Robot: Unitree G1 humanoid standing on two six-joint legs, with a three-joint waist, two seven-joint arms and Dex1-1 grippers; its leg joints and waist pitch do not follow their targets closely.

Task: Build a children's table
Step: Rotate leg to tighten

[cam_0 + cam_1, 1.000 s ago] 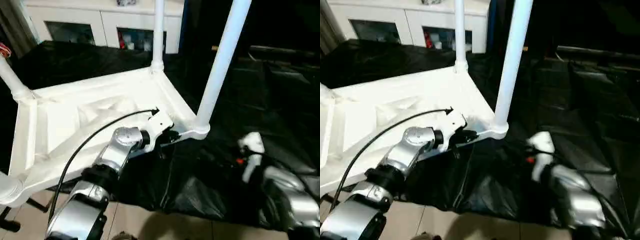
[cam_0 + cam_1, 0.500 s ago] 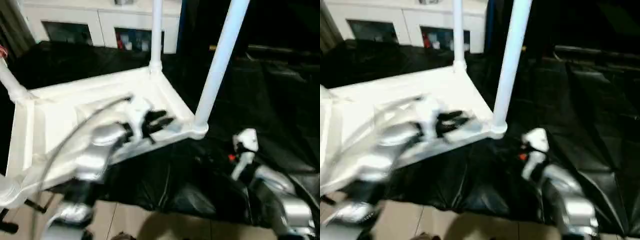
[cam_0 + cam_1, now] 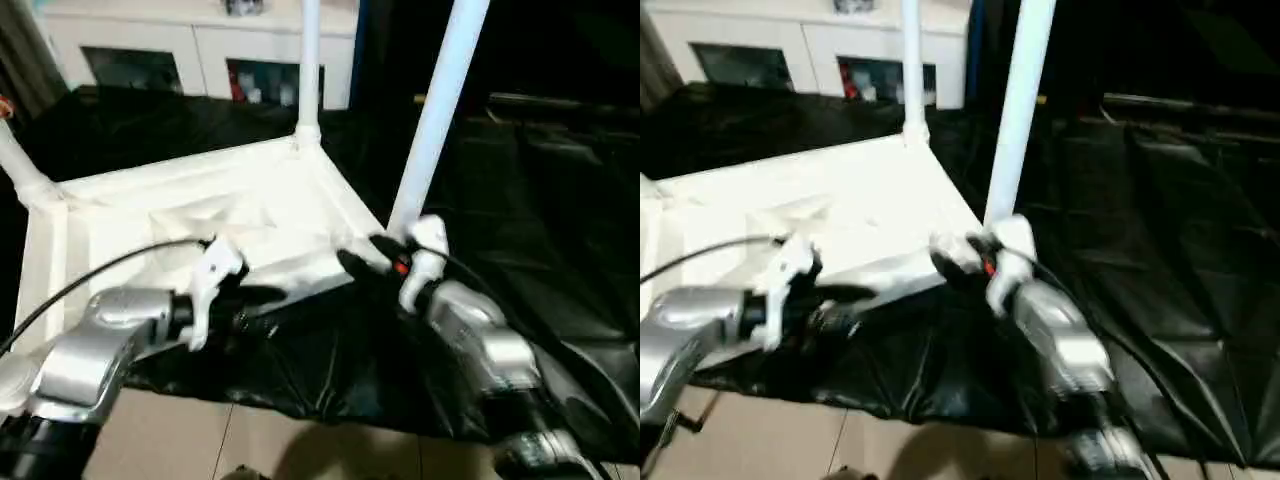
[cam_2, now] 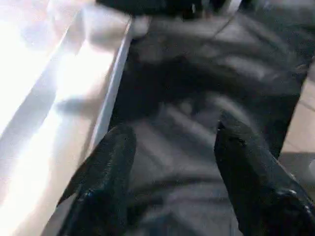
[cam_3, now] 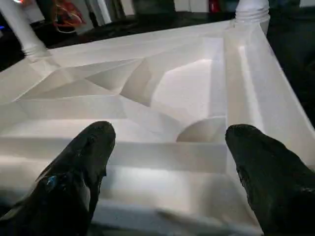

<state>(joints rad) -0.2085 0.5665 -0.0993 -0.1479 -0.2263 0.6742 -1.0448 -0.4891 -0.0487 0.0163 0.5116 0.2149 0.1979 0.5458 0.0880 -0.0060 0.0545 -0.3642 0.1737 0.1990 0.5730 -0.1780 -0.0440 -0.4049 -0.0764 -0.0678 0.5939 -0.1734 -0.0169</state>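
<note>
The children's table [image 3: 200,215] lies upside down on the black sheet, its ribbed underside facing up. Four white legs stand in their corner sockets: one at the near right [image 3: 437,120], one at the far corner [image 3: 308,70], one at the left [image 3: 20,165], one at the near left. My left gripper [image 3: 255,300] hangs just off the table's front rim; in the left wrist view it [image 4: 174,130] is open over black sheet, with the white rim [image 4: 74,98] beside one finger. My right gripper [image 3: 362,258] is at the near right corner by the leg's foot. In the right wrist view it [image 5: 172,132] stands wide open, facing the underside [image 5: 187,88].
A white cabinet with glass doors [image 3: 200,50] stands behind. The black sheet [image 3: 520,200] covers the big table and drapes over its near edge, with tiled floor [image 3: 300,440] below. A black cable [image 3: 90,275] loops over my left forearm.
My left gripper has opened, come off the table's front rim and drawn back to the left. My right arm has swung in from the right to the near right corner.
</note>
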